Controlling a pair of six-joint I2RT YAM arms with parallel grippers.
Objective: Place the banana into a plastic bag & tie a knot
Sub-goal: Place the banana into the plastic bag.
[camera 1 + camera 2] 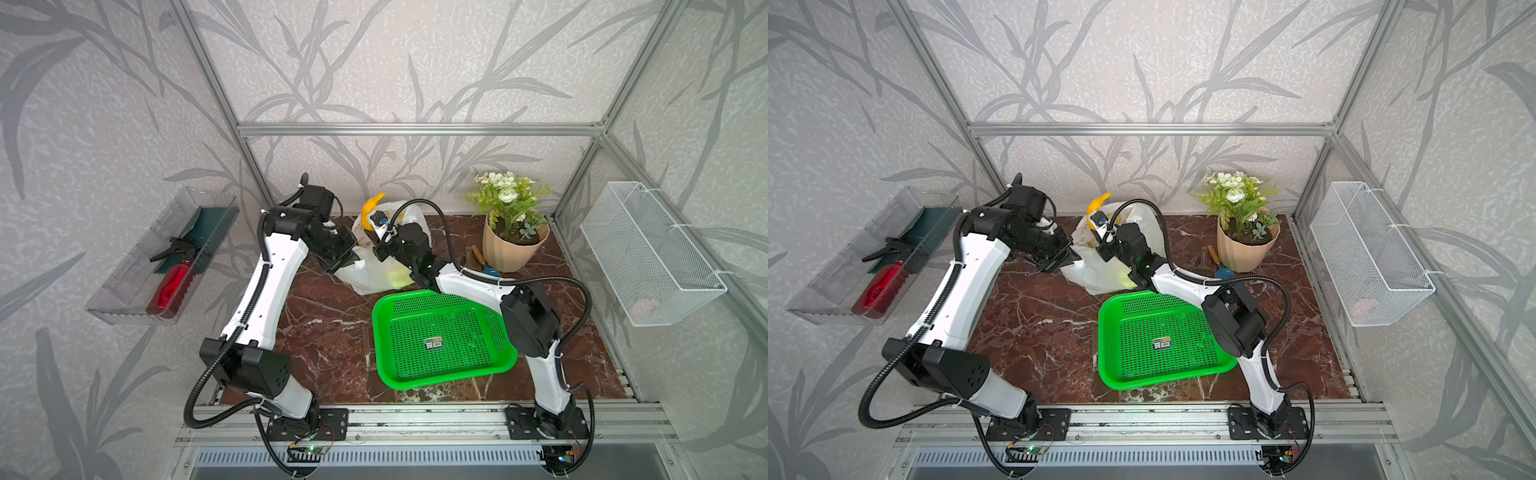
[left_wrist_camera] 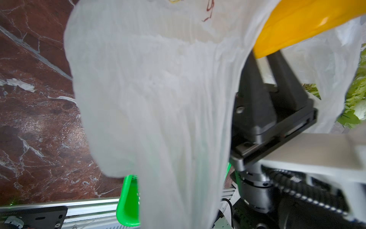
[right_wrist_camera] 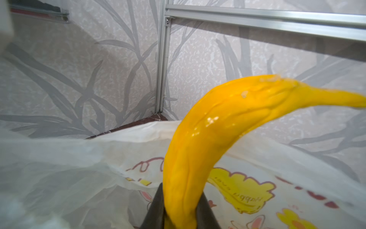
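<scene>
In both top views the plastic bag (image 1: 376,276) stood just beside the green basket (image 1: 440,336), at its 11 o'clock, with the back wall close behind. Bare marble table (image 1: 324,328) lay open at the basket's 9 o'clock. The left gripper (image 1: 354,258), reaching from 9 o'clock, was pressed together on the bag's edge. The right gripper (image 3: 181,210), raised from 4 o'clock, pinched the banana (image 3: 208,138) over the bag's mouth.

Looks like a robotics lab cell dressed as a home corner: aluminium extrusion frame (image 1: 415,129), leaf-print wallpaper panels (image 1: 374,62), marble-look tabletop (image 1: 324,324), potted flowers (image 1: 513,249), robot arms (image 1: 270,282) bolted to a slotted rail (image 1: 415,419).
</scene>
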